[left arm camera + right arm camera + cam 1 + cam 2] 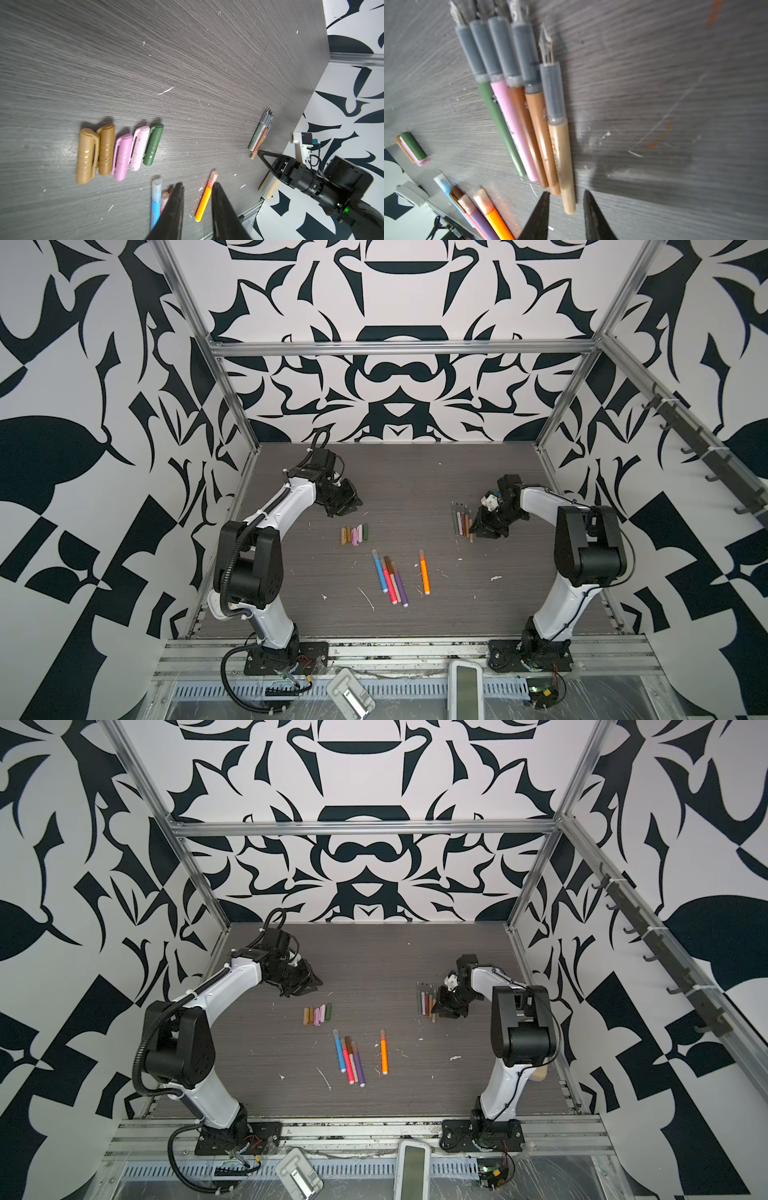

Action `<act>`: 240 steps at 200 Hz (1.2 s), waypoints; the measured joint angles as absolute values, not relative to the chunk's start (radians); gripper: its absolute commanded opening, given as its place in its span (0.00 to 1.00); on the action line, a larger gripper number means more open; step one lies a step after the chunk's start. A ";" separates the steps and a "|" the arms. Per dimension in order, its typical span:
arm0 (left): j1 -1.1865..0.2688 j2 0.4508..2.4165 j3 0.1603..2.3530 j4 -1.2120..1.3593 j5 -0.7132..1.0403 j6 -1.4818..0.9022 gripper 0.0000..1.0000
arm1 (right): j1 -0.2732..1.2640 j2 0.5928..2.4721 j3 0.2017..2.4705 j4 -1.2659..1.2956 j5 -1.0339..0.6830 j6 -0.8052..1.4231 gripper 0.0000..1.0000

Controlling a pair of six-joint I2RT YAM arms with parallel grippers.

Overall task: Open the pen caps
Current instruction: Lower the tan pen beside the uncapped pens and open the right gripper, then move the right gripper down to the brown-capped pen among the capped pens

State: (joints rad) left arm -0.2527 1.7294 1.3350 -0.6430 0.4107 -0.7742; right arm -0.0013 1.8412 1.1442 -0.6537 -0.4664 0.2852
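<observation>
While jaws of right gripper (566,191) are seen slightly parted, straddling tail of beige pen (562,158), nothing is clamped: pen could be nudged on retreat, uncapped row (462,522) at 3 o'clock scattered. Parted and empty too, left gripper (197,184) is hung at 10 o'clock. At 9, pen caps (354,534) are lined up; at 6, capped pens (390,576) are bunched, so neighbour may be dragged.

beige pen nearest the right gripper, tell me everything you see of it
The beige pen lies flat on the table, cap off: pale plastic barrel, translucent grey grip, metal nib. Last in its row, its side against the tan pen. Its rear end lies between the fingers of the open right gripper, apparently untouched.
</observation>
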 measured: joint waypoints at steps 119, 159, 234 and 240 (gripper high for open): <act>-0.253 1.740 1.298 -0.605 0.427 -0.817 0.26 | -0.007 1.902 1.169 -0.638 -0.562 0.320 0.32; -0.253 1.734 1.298 -0.601 0.427 -0.823 0.26 | -0.007 1.904 1.175 -0.633 -0.560 0.329 0.39; -0.253 1.733 1.283 -0.557 0.431 -0.846 0.26 | 0.042 1.750 1.199 -0.684 -0.402 0.303 0.36; -0.253 1.733 1.274 -0.549 0.432 -0.850 0.26 | 0.071 1.738 1.211 -0.694 -0.382 0.295 0.36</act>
